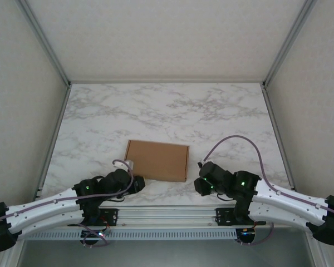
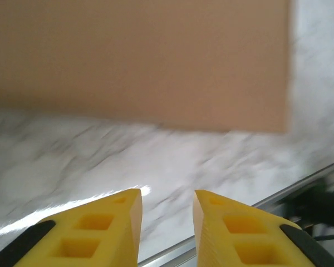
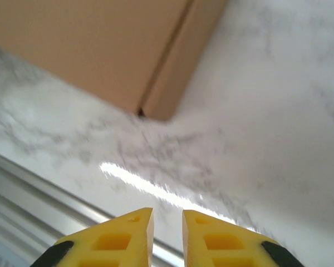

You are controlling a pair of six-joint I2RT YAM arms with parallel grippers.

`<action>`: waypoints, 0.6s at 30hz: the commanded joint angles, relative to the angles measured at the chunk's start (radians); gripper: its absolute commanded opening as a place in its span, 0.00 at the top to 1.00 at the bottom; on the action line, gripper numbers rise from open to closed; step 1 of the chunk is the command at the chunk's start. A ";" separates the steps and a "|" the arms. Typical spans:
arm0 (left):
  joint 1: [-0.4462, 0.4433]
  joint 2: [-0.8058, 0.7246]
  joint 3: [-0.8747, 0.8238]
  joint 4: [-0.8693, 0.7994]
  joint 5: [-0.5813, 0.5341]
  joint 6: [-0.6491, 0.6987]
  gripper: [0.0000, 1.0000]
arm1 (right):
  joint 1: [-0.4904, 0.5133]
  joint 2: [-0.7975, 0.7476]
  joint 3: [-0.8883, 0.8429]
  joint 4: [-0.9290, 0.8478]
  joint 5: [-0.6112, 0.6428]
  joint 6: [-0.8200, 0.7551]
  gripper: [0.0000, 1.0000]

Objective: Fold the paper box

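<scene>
Top view: the paper box [image 1: 157, 160] lies flat on the marble tabletop [image 1: 172, 105], just beyond both arms. Left wrist view: the left hand [image 2: 167, 203], slightly spread, empty, faces its edge. Right wrist view: the right hand [image 3: 167, 219], narrowly parted, empty, faces its corner.

Paper box [image 1: 157, 160] amid seemingly open table [image 1: 167, 111]

Soft, bright, even light; the desk [image 3: 156, 192] carries a white glare streak. The left wrist view is blurred, the box [image 2: 139, 61] soft-edged; shadows faint
</scene>
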 commanded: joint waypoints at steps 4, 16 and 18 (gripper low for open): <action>-0.012 0.009 -0.006 -0.044 0.009 -0.018 0.63 | 0.026 -0.027 -0.013 -0.044 0.016 0.058 0.72; 0.405 0.105 0.207 0.042 0.287 0.368 0.42 | -0.248 0.188 0.075 0.215 -0.255 0.050 0.52; 0.514 0.148 0.218 0.039 0.281 0.427 0.41 | -0.312 0.249 0.088 0.257 -0.318 0.063 0.50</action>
